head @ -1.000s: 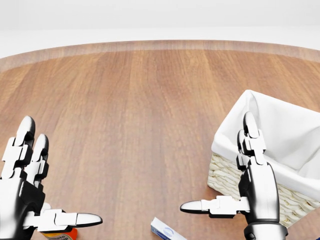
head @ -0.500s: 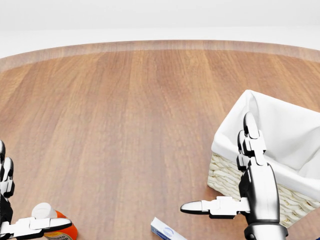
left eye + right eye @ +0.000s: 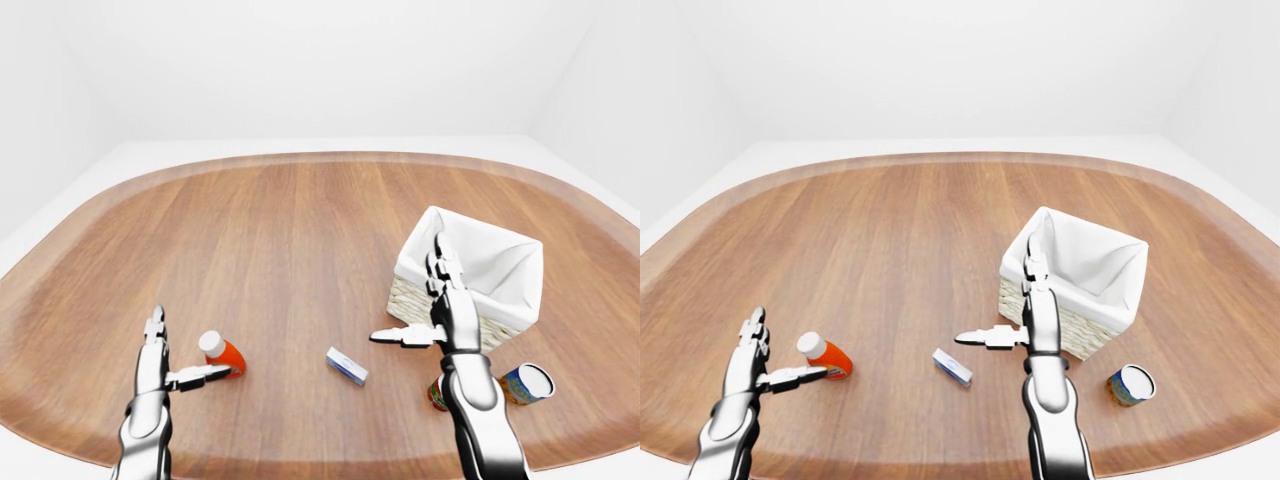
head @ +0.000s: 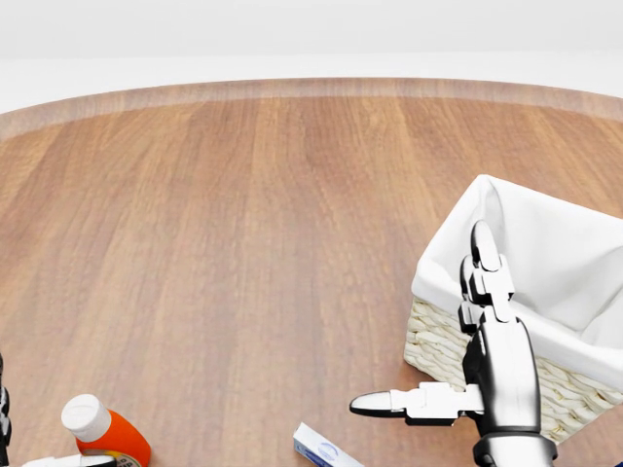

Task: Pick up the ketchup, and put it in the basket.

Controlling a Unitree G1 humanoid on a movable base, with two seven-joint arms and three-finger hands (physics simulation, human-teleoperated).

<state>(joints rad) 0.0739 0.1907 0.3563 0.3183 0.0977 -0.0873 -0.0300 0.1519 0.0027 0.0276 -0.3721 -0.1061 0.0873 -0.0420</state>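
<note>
The ketchup (image 3: pixel 222 353), an orange-red bottle with a white cap, stands upright on the wooden table at the lower left; it also shows in the head view (image 4: pixel 107 434). My left hand (image 3: pixel 180 357) is open just left of it, thumb reaching toward the bottle, not closed round it. The basket (image 3: pixel 503 264), wicker with a white cloth liner, stands at the right. My right hand (image 3: pixel 412 300) is open and empty, held upright against the basket's left side.
A small white and blue box (image 3: pixel 347 365) lies between the hands. A tin can (image 3: pixel 526 383) stands upright below the basket. A red can (image 3: pixel 437 392) is partly hidden behind my right arm. The table's rounded edge runs along the bottom.
My left hand has dropped down and left, nearly out of the head view, uncovering the ketchup bottle. The right hand has barely moved.
</note>
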